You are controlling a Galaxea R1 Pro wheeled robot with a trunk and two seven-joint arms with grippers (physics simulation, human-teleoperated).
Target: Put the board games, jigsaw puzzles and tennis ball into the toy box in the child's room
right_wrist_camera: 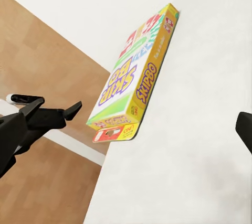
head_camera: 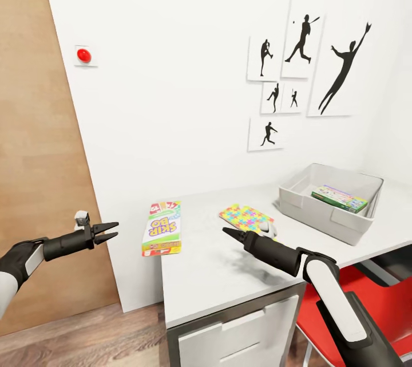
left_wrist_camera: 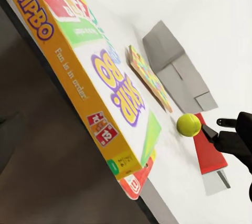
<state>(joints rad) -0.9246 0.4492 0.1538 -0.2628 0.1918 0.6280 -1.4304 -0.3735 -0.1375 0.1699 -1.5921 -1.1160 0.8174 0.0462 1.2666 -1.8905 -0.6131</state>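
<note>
Two black robot arms reach forward: the left gripper (head_camera: 112,228) at eight o'clock, fingers slightly parted, and the right gripper (head_camera: 227,232) near centre, fingers apart, pointing toward ten o'clock.

A child's bedroom in a home: black silhouette prints of ball players (head_camera: 301,69) hang on the white far wall. Below them a white-grey counter with white drawers (head_camera: 229,275) carries a yellow-green Skip-Bo game box (head_camera: 162,227), a multicoloured jigsaw board (head_camera: 245,218) and a light grey plastic toy bin (head_camera: 320,209), above wood-plank flooring (head_camera: 80,344).
</note>
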